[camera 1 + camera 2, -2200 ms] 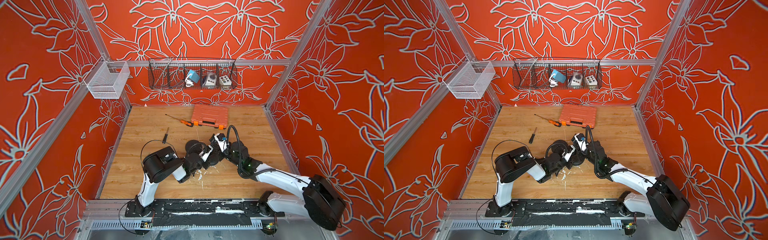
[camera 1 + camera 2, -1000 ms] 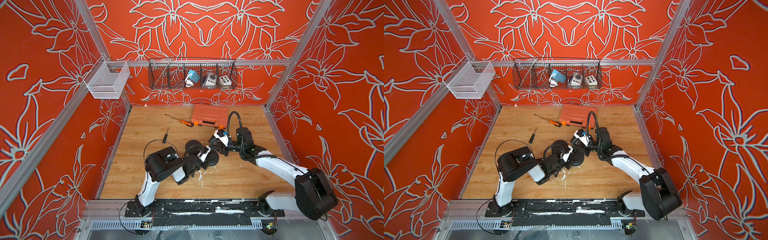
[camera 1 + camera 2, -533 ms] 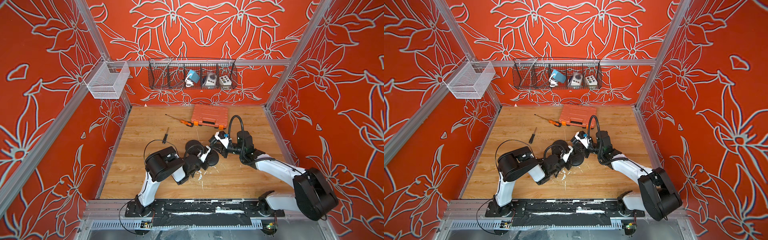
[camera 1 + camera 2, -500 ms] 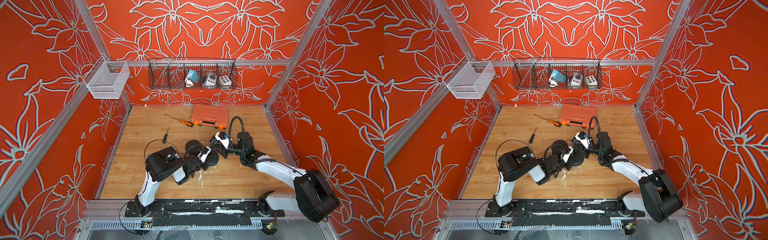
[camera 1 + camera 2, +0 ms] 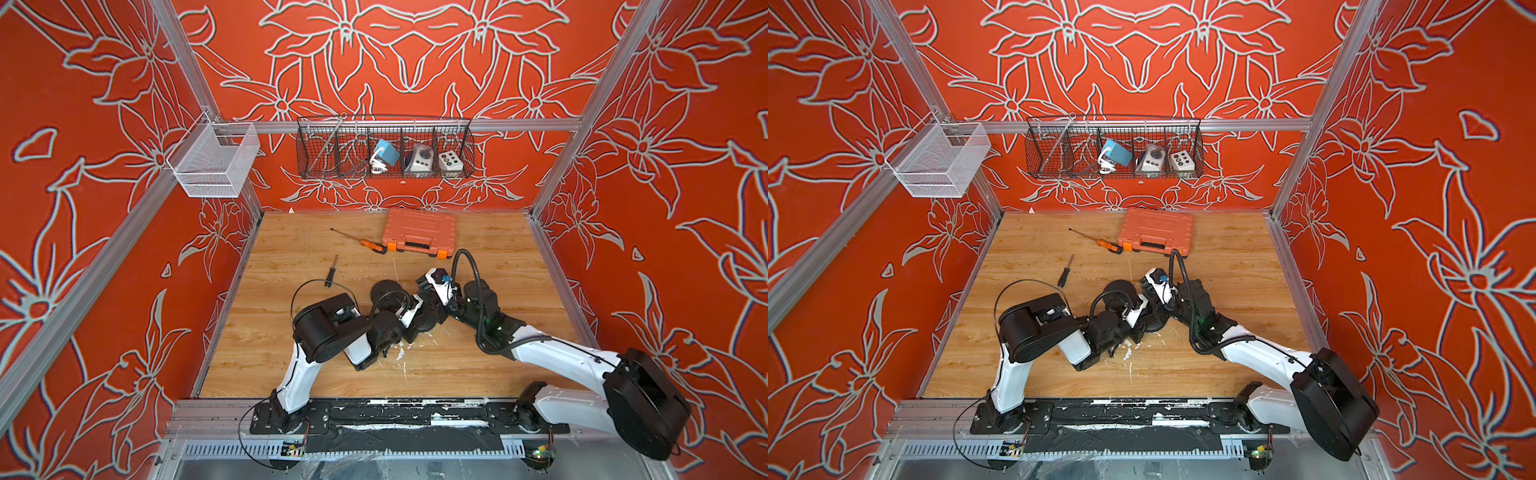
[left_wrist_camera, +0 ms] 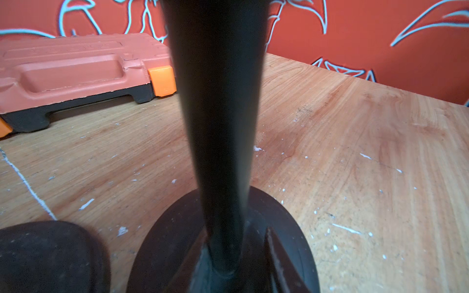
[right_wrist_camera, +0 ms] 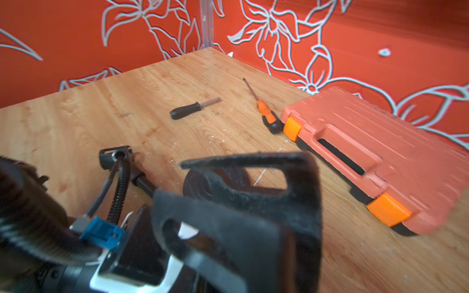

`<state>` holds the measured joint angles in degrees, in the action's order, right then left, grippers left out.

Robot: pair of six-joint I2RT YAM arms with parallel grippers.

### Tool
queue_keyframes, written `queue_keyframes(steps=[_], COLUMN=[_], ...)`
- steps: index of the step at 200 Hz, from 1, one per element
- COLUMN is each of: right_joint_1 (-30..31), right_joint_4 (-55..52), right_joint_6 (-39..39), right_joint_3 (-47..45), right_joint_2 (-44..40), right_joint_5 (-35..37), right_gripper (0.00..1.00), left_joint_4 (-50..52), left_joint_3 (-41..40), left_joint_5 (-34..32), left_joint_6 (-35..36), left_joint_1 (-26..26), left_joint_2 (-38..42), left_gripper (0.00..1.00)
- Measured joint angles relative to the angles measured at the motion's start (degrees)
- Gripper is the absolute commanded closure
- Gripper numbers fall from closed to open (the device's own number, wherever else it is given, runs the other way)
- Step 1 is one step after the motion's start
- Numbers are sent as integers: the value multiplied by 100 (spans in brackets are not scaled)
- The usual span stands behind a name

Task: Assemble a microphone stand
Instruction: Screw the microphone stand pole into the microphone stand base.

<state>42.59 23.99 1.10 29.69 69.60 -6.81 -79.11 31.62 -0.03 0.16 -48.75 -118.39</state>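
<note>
Orange floral walls, wooden counter [image 5: 498, 353]. Both top views: left gripper [image 5: 417, 318] and right gripper [image 5: 430, 301] crowding the base [image 5: 428, 328] mid-counter, left nearer; wire basket [image 5: 316, 158] holding small devices [image 5: 451, 161], mesh basket [image 5: 212, 166] empty. Left wrist: pole [image 6: 220, 126] upright in base, straight ahead; jaws unseen, spread or pinching impossible to tell. Right wrist: gripper narrowly spread, probably holding something.

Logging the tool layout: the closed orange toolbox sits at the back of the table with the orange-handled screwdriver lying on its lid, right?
No. The orange-handled screwdriver lies on the table beside the closed orange toolbox, not on its lid; the right wrist view shows it.
</note>
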Motion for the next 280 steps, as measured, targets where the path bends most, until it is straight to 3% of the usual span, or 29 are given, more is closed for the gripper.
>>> queue_keyframes(steps=[31, 67, 113, 151, 199, 220, 234, 245, 261, 280], right_joint_1=[402, 492, 496, 496, 490, 463, 391, 264, -46, -422], right_joint_4=[-149, -149, -120, -101, -72, -50, -61, -146, -332, -619], right_joint_6=[286, 474, 527, 525, 542, 520, 474, 382, 304, 129], right_joint_3=[74, 72, 70, 48, -44, -101, -149, -181, -262, -365], right_joint_2=[4, 0, 4, -15, -122, -197, -297, -393, -577, -737], right_joint_5=[791, 1051, 1071, 1045, 1034, 973, 846, 660, 317, -245], right_gripper=[100, 100, 100, 100, 100, 84, 63, 51, 42, 38], left_joint_4=[-7, 39, 46, 63, 111, 109, 94, 57, 17, -42], left_joint_3=[0, 48, 46, 37, 76, 76, 79, 76, 76, 76], left_joint_5=[-24, -133, -103, -114, -179, -173, -153, -138, -125, -118], left_joint_6=[4, 4, -17, -13, 79, 149, 164, 164, 149, 129], left_joint_1=[0, 0, -17, -22, -13, -24, -42, -46, -48, -48], left_joint_2=[0, -2, 2, 17, 17, 11, -2, -20, -44, -72], left_gripper=[70, 76, 67, 72, 87, 88, 88, 88, 88, 88])
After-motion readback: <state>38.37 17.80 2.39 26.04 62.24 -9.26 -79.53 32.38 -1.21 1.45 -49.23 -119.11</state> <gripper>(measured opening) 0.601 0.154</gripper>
